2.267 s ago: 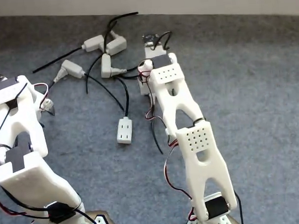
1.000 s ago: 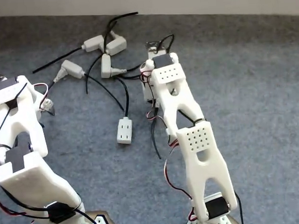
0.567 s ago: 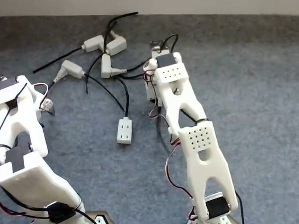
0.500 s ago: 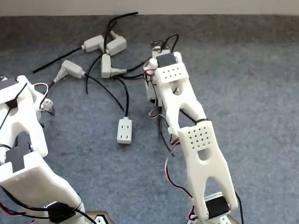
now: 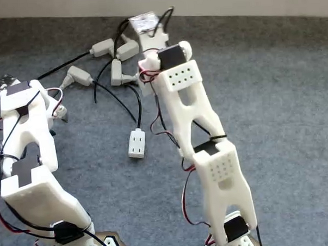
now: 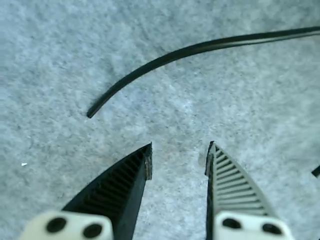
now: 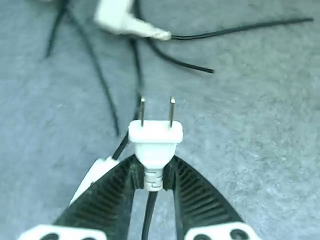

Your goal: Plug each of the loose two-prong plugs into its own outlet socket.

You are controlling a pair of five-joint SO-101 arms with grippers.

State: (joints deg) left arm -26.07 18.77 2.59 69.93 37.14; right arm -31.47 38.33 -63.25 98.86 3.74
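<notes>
My right gripper (image 7: 154,167) is shut on the neck of a white two-prong plug (image 7: 155,136), held above the carpet with its prongs pointing away from the wrist and its black cord running back between the fingers. In the high view the right arm (image 5: 179,81) stands over the far middle of the carpet, beside a cluster of white plug bodies (image 5: 116,72). A white outlet socket (image 5: 136,143) on a black cord lies in the middle. My left gripper (image 6: 179,150) hangs open over bare carpet, near a loose black cord end (image 6: 91,113).
More white plug and socket bodies (image 5: 102,48) with tangled black cords lie at the far left; one (image 5: 75,78) sits close to the left arm (image 5: 23,121). Another white body (image 7: 119,17) lies ahead of the held plug. A pale wall edge runs along the far side.
The right arm has risen and swung toward the far left, carrying the plug toward the cluster. The left arm has shifted slightly to the right and farther away.
</notes>
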